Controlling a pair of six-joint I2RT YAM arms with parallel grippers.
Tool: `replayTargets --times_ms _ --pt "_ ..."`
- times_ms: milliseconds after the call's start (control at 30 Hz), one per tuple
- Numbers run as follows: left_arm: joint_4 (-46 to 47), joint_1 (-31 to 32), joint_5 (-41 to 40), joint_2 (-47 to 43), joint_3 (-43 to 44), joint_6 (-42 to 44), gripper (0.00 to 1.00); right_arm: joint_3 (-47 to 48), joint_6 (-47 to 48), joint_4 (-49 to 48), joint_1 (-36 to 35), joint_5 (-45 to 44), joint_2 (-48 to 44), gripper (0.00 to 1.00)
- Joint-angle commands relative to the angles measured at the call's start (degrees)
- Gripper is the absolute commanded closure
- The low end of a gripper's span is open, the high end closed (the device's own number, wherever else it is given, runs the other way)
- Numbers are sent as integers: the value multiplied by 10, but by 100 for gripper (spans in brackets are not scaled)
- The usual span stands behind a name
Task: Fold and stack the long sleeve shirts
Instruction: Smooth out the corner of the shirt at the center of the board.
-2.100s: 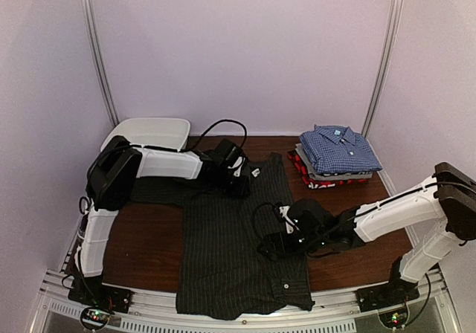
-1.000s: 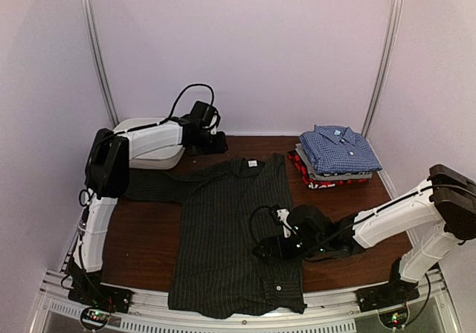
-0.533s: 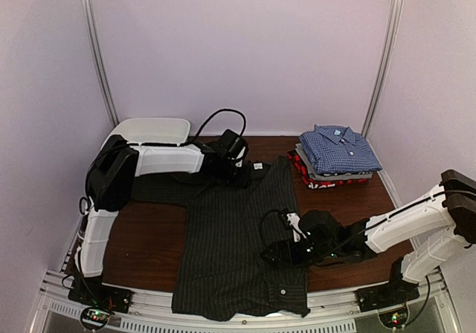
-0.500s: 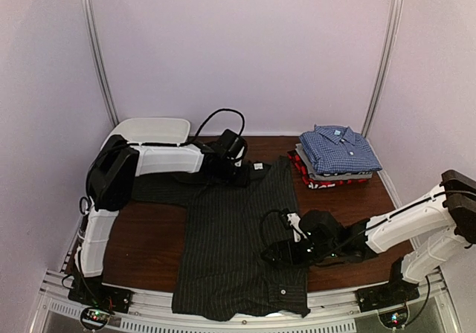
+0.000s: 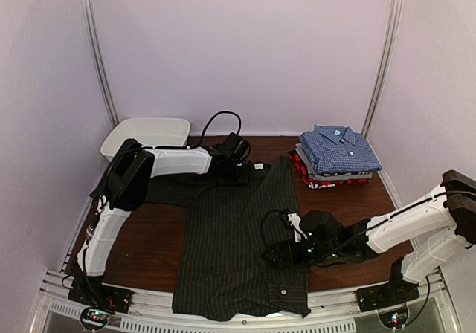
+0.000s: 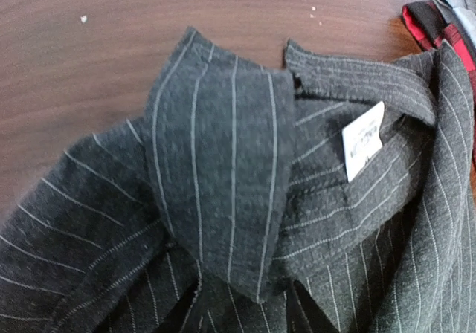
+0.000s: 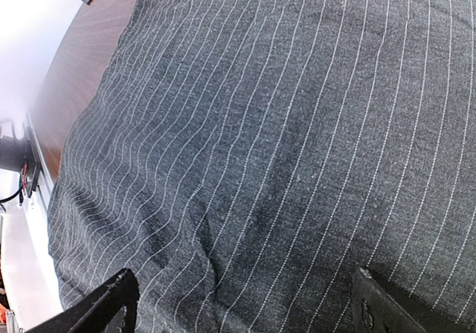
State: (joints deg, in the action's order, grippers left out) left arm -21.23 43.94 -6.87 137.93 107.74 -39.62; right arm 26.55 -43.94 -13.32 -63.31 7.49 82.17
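A black pinstriped long sleeve shirt (image 5: 230, 236) lies spread flat on the brown table (image 5: 141, 236), collar toward the back. My left gripper (image 5: 239, 172) is down at the collar. In the left wrist view the collar flap (image 6: 216, 154) points between its dark fingertips (image 6: 175, 318), which stand partly apart over the cloth; the left gripper (image 6: 242, 317) is open. My right gripper (image 5: 269, 257) rests wide open on the shirt's lower right front (image 7: 282, 125), one finger (image 7: 108, 303) at each side. Folded shirts are stacked at the back right, a blue checked one (image 5: 338, 149) on top.
A white plastic tub (image 5: 145, 132) stands at the back left corner. Grey and red-black folded shirts (image 5: 312, 180) lie under the blue one. A white label (image 6: 362, 140) shows inside the collar. The metal rail (image 5: 223, 322) runs along the near edge.
The left gripper came from beside the tub back down to the collar, then its elbow dropped, uncovering the tub. The shirt and the right gripper shifted slightly right.
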Motion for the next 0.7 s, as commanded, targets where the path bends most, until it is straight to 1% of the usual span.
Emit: replayTargets --times_ms 0,100,300,667 --pt "11 -1 -49 8 31 -12 70 -26 -15 80 -4 7 10 0" --pt "16 -3 -64 11 44 -9 83 -27 -13 81 -4 7 10 0" --pt "34 -27 -38 23 76 -5 100 -30 -15 78 -5 7 14 0" --pt "44 -84 27 52 152 -20 100 -26 -14 75 -4 11 28 0"
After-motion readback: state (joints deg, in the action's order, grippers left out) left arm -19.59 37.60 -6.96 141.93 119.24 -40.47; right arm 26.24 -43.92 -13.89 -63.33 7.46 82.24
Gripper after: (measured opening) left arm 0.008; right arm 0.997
